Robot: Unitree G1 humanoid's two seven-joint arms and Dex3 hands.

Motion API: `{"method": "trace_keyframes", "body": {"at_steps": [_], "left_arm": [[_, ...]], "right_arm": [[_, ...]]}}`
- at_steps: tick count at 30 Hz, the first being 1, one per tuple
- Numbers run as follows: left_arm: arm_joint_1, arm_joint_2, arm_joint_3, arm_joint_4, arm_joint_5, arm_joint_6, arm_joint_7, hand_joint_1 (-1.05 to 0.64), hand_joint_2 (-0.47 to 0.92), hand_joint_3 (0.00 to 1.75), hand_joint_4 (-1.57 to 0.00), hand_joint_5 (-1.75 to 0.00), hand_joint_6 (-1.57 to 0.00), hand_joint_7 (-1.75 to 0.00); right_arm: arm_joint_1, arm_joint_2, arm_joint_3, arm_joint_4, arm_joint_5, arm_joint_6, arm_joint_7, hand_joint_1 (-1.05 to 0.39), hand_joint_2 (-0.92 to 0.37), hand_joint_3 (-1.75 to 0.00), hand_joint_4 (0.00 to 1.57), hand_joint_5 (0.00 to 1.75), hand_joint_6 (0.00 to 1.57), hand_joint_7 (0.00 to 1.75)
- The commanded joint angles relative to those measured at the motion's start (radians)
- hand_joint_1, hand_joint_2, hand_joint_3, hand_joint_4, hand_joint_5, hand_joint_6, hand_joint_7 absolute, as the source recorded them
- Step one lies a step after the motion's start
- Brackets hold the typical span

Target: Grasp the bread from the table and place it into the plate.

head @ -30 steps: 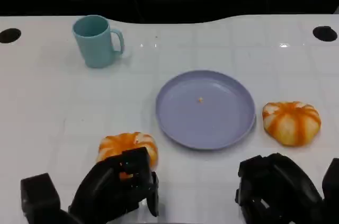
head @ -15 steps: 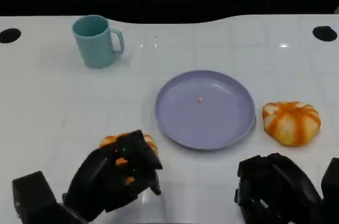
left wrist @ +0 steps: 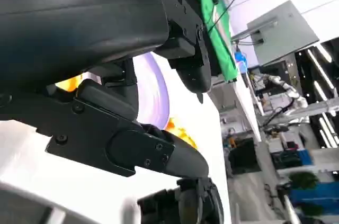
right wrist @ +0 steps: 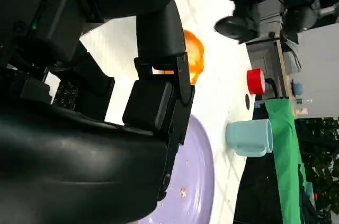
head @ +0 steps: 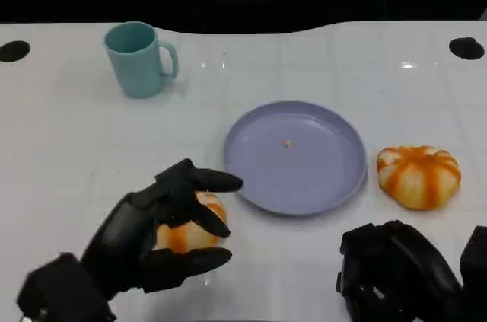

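Left hand, fingers spread wide, hovers above the pumpkin-shaped bread at the purple plate's eight o'clock, ready to close; right hand rests curled, empty.

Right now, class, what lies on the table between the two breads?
The plate, in the head view: the left bread sits under the left hand, and the right bread lies to the plate's right.
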Motion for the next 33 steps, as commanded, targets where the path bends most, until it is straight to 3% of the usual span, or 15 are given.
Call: {"method": "trace_keyframes", "body": {"at_steps": [1, 7, 13, 17, 20, 26, 33], "left_arm": [[0.017, 0.050, 0.001, -0.089, 0.134, 0.030, 0.088, -0.68, 0.90, 0.04, -0.34, -1.17, -0.26, -0.67], [0.039, 0.078, -0.010, -0.176, 0.350, 0.072, 0.207, -0.67, 0.91, 0.03, -0.29, -1.18, -0.29, -0.62], [0.048, 0.129, -0.033, -0.241, 0.562, 0.094, 0.286, -0.71, 0.92, 0.08, -0.22, -1.06, -0.28, -0.48], [0.048, 0.164, -0.058, -0.320, 0.715, 0.180, 0.258, -0.72, 0.92, 0.11, -0.18, -0.99, -0.27, -0.39], [0.046, 0.177, -0.085, -0.358, 0.811, 0.235, 0.255, -0.71, 0.92, 0.05, -0.22, -0.90, -0.34, -0.24], [0.023, 0.185, -0.149, -0.389, 1.006, 0.338, 0.229, -0.72, 0.90, 0.02, -0.23, -0.88, -0.37, -0.17], [0.005, 0.188, -0.216, -0.386, 1.168, 0.404, 0.216, -0.57, 0.75, 0.00, -0.27, -0.80, -0.40, -0.10]], "right_arm": [[-0.004, -0.003, -0.006, 0.006, 0.005, -0.007, 0.002, -1.05, -0.04, -1.37, 1.54, 1.31, 1.57, 1.02], [-0.004, 0.000, -0.008, 0.005, 0.009, -0.002, 0.003, -1.05, -0.04, -1.37, 1.55, 1.31, 1.57, 1.02], [-0.007, 0.002, -0.008, 0.009, 0.010, -0.003, 0.004, -1.05, -0.03, -1.39, 1.55, 1.31, 1.57, 1.03], [-0.010, 0.001, -0.007, 0.009, 0.004, -0.002, 0.001, -1.05, -0.02, -1.40, 1.55, 1.32, 1.57, 1.03], [-0.008, 0.000, -0.008, 0.003, 0.009, 0.012, 0.002, -1.05, -0.02, -1.40, 1.54, 1.32, 1.57, 1.03], [-0.017, 0.001, -0.010, 0.022, 0.008, -0.004, 0.008, -1.05, -0.05, -1.35, 1.54, 1.31, 1.57, 1.01], [-0.014, 0.002, -0.010, 0.015, 0.013, 0.000, 0.009, -1.05, -0.02, -1.39, 1.54, 1.33, 1.57, 1.01]]}}
